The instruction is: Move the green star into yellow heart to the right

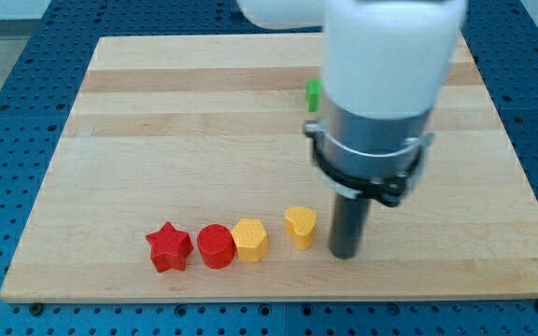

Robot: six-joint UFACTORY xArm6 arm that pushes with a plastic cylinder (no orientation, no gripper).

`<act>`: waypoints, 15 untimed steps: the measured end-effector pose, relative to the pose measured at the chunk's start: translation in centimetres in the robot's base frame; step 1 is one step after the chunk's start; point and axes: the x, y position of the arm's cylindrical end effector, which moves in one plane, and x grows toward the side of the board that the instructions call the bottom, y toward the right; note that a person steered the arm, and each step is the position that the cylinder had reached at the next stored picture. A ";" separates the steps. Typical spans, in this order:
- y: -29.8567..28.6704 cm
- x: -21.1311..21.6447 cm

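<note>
My tip [345, 254] is seen resting bare on the board, grasping nothing, just at 3 o'clock of the yellow heart [300, 227]. The green star [313, 93] is glimpsed at 12 o'clock, mostly hidden behind the arm.

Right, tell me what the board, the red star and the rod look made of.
Board: pale wood, by its grain and plank stripes, smooth with a soft sheen. Red star: probably plastic, with uniform saturated colour and a matte surface; possibly printed, too small to tell. Rod: dark and dull, metal or plastic, unclear. My tip rests right of the yellow heart.
</note>
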 end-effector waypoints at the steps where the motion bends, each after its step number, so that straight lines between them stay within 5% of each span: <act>1: 5.6 -1.3; 3: -3.0 -14.0; 5: -11.7 -21.5; 8: -4.7 -22.6; 11: -4.6 -31.1; 13: -3.1 -28.6; 15: -2.6 -15.5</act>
